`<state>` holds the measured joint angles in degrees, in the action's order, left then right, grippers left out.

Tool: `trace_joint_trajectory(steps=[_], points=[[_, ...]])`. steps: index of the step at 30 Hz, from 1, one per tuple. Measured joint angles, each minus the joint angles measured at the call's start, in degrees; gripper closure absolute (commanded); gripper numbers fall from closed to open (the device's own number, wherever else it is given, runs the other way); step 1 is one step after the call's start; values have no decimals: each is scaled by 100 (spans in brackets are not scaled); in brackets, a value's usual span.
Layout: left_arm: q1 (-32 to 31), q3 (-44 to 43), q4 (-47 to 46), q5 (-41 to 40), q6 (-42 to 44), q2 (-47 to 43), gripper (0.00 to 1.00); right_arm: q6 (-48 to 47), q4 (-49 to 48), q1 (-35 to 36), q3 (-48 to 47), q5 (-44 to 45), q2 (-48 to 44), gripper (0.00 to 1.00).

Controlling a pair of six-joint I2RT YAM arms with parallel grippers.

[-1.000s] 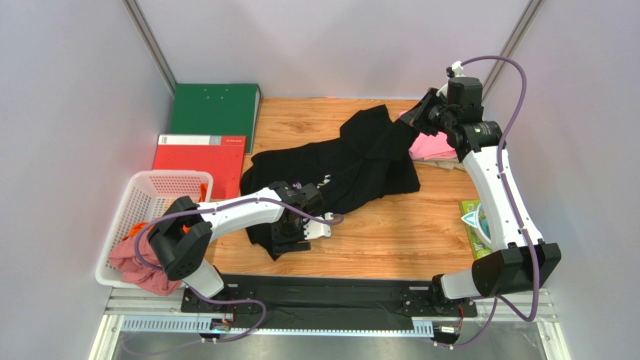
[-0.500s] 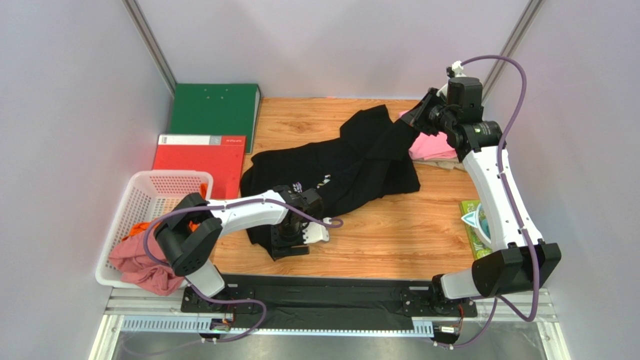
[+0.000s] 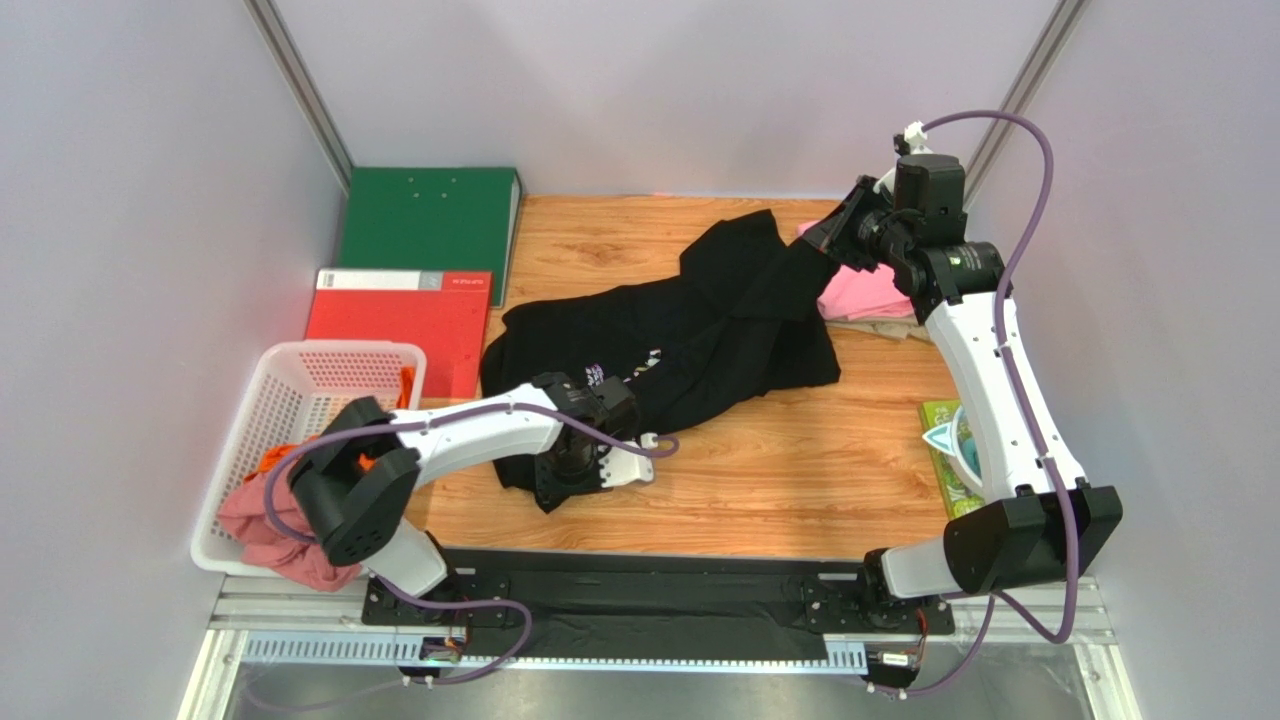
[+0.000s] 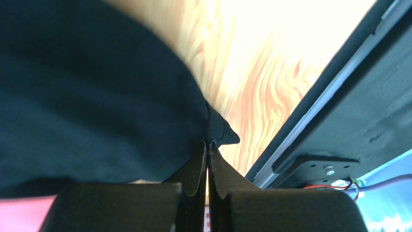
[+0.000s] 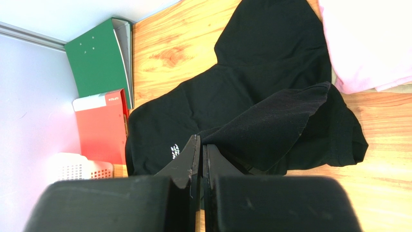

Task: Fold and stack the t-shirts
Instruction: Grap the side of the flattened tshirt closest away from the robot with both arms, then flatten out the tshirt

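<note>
The soft, matte black t-shirt (image 3: 706, 323) sprawls crumpled on the wood-grain table (image 3: 781, 465). The left gripper (image 4: 207, 145) pinches its pointed hem corner at the fingertips. The right gripper (image 5: 200, 142) clamps 1 raised fold, with the pink shirt (image 5: 367, 43) ahead to its right.

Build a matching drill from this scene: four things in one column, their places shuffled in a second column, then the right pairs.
Things
1. green binder
2. white basket
3. pink t-shirt
4. black t-shirt

Places
A. spread across the middle of the table
B. far right side
C. far left corner
D. near left edge

Pairs: 1-C, 2-D, 3-B, 4-A
</note>
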<state>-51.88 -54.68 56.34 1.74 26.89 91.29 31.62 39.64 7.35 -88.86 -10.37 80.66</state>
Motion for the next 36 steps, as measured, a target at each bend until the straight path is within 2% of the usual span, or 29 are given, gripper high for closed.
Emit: trace_joint_trajectory(steps=[3,7,12,15,23,29,32,36], points=[[0,-63,181,-210,17,-586,100,-7,4,0,0,42,0,100],[155,-422,452,-605,90,-1823,100,-35,28,-44,0,85,0,100],[1150,-1019,658,-852,243,-3191,100,-42,87,-197,-2,109,0,100],[1644,-1019,763,-1010,321,-3803,100,-44,142,-271,-4,138,0,100],[1961,-1003,846,-1180,343,-4251,100,-55,498,-343,-74,221,-304,100],[1971,-1360,920,-1320,511,-4577,100,-146,1294,-343,-361,417,-1513,100],[1971,-1486,662,-1569,719,-5010,100,-256,1917,-343,-903,686,-2127,100],[1971,-1425,297,-2002,981,-5604,100,-339,2441,-343,-2142,1001,-2308,100]])
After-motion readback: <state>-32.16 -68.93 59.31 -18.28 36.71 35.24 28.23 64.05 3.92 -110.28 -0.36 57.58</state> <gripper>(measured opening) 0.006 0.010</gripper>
